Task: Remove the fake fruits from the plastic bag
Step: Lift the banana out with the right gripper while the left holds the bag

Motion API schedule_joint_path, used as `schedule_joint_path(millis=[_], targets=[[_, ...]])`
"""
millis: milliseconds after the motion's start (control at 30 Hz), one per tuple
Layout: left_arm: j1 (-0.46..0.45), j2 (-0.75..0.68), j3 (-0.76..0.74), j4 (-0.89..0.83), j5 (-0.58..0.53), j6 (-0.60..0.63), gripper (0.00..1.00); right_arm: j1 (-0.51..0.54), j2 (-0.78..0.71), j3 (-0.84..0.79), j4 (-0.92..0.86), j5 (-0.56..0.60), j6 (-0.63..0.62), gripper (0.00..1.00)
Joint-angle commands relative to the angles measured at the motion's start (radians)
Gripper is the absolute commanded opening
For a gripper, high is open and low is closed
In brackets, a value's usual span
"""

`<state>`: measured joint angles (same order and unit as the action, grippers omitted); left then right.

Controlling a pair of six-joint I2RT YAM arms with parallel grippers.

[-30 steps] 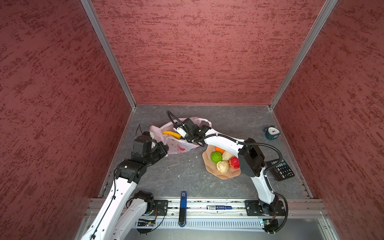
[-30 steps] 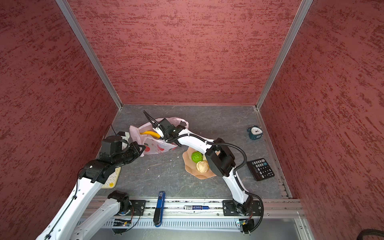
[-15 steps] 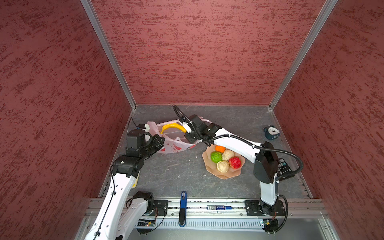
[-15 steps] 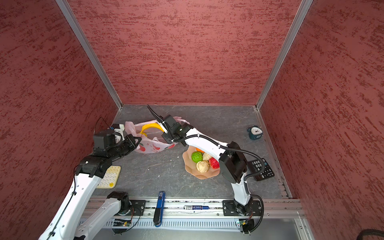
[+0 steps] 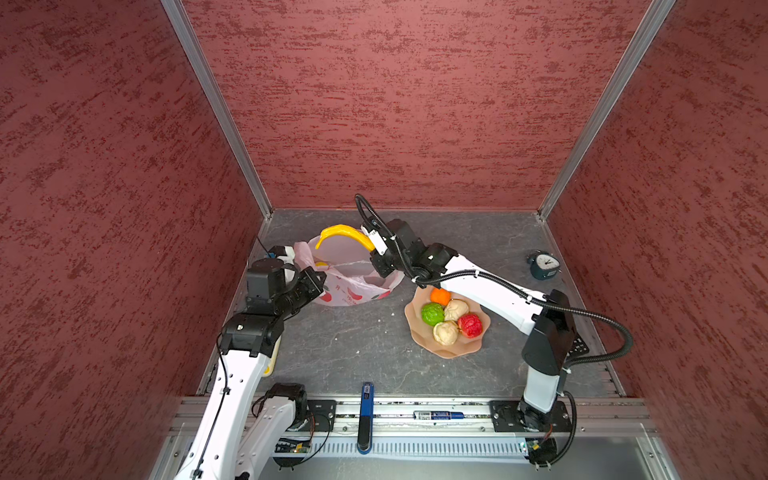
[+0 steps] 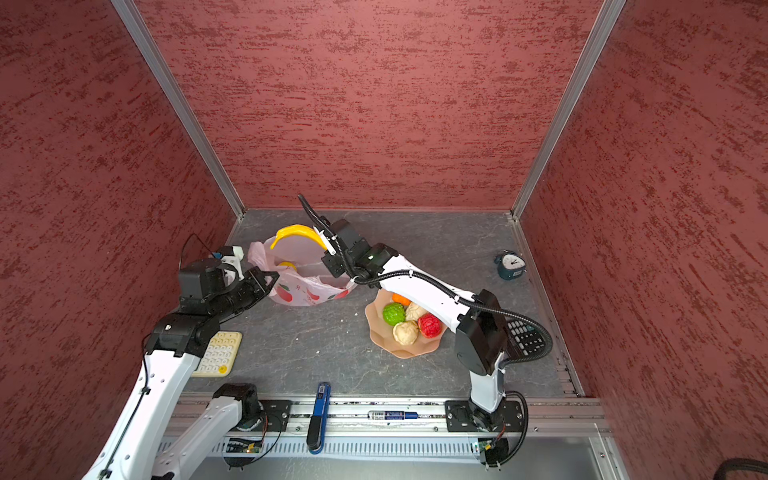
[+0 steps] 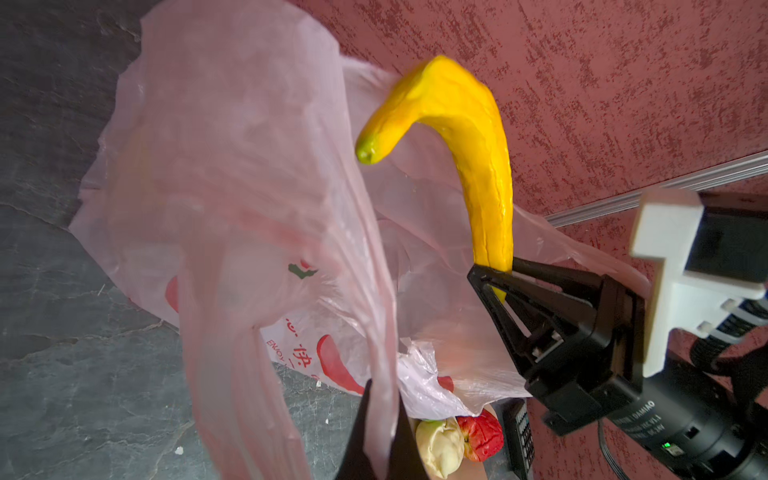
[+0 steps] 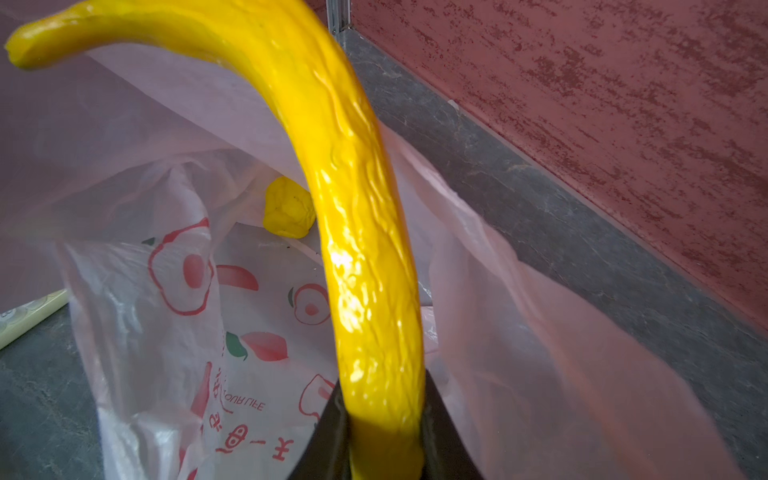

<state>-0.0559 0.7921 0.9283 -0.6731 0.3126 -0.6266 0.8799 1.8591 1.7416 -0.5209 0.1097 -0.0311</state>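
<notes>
My right gripper (image 5: 371, 245) is shut on one end of the yellow banana (image 5: 340, 233), which hangs in the air over the mouth of the pale pink plastic bag (image 5: 353, 286). The left gripper (image 5: 320, 276) is shut on the bag's near-left edge and holds it up; in the left wrist view the film (image 7: 232, 187) runs between its fingers. A yellow lumpy ball (image 8: 289, 208) lies inside the bag. Orange (image 5: 439, 296), green (image 5: 432, 313), red (image 5: 470, 325) and two cream balls (image 5: 445, 332) sit in the peach dish (image 5: 449, 353).
A small clock (image 5: 544, 265) stands at the back right. A black calculator (image 6: 524, 334) lies under the right arm's elbow, and a cream keypad (image 6: 218, 353) under the left arm. A blue tool (image 5: 365, 415) rests on the front rail. Red walls close three sides.
The right gripper has lifted the banana up out of the bag. The left gripper has risen with the bag's edge, so the bag stands taller and its mouth is wider.
</notes>
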Motion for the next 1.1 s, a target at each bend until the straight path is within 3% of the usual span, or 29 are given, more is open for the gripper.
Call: schedule_joint_path(millis=[0, 100, 333, 400, 500, 767, 1067], targets=[[0.019, 0.015, 0.039, 0.022, 0.003, 0.046, 0.01, 0.004, -0.068, 0.003, -0.045, -0.086, -0.026, 0.13], [0.023, 0.026, 0.038, 0.037, 0.016, 0.045, 0.01, 0.004, -0.132, -0.052, -0.042, -0.106, -0.007, 0.13], [0.022, 0.017, 0.004, 0.058, 0.052, 0.021, 0.01, -0.008, -0.282, -0.055, -0.041, 0.034, 0.092, 0.12], [0.023, 0.009, -0.008, 0.058, 0.063, 0.016, 0.01, -0.021, -0.318, -0.05, -0.036, 0.027, 0.126, 0.13], [0.022, -0.016, -0.025, 0.058, 0.074, 0.007, 0.01, -0.048, -0.35, -0.057, -0.013, -0.054, 0.188, 0.13], [0.025, -0.067, -0.05, 0.051, 0.075, -0.004, 0.01, -0.051, -0.316, -0.149, 0.11, -0.137, 0.235, 0.13], [0.035, -0.108, 0.032, -0.021, 0.05, 0.018, 0.01, -0.049, -0.144, -0.11, 0.326, -0.439, 0.242, 0.12]])
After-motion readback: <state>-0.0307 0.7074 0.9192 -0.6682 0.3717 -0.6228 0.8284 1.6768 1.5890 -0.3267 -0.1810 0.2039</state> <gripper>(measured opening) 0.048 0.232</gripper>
